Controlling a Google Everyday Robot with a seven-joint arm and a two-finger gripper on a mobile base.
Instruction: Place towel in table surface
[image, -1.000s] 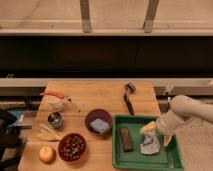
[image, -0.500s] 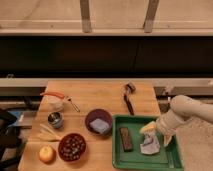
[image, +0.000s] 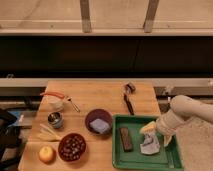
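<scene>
Scene: a wooden table (image: 100, 95) seen from above and in front, with one pale robot arm reaching in from beyond the right edge.
Tray: a green tray (image: 132, 160) sits at the near right corner of the table.
Towel: a crumpled pale towel (image: 149, 146) lies inside the tray, in its right half, not yet on the bare wood.
Tool: the tool (image: 157, 135) is low over the tray, directly above the towel and touching or almost touching it. It is wide open, not gripping the cloth.
Beside the towel: a brown bar (image: 126, 139) lies in the left half of the tray, apart from the towel.
Other things: a purple bowl (image: 98, 121) with something blue in it stands mid-table near the tray's left side. A dark bowl (image: 72, 146) and an apple (image: 46, 154) sit toward the near left corner. A metal cup (image: 55, 120) stands by the left edge. A black utensil (image: 128, 102) lies toward the far right corner.
Change: across the last second the arm, tool and towel show no visible movement.
Meaning: this looks like a pause before the grasp, so the lift and the move to open wood are all still to do.
Likely spot: the bare wood between the bowls and the far edge looks roomy enough.
</scene>
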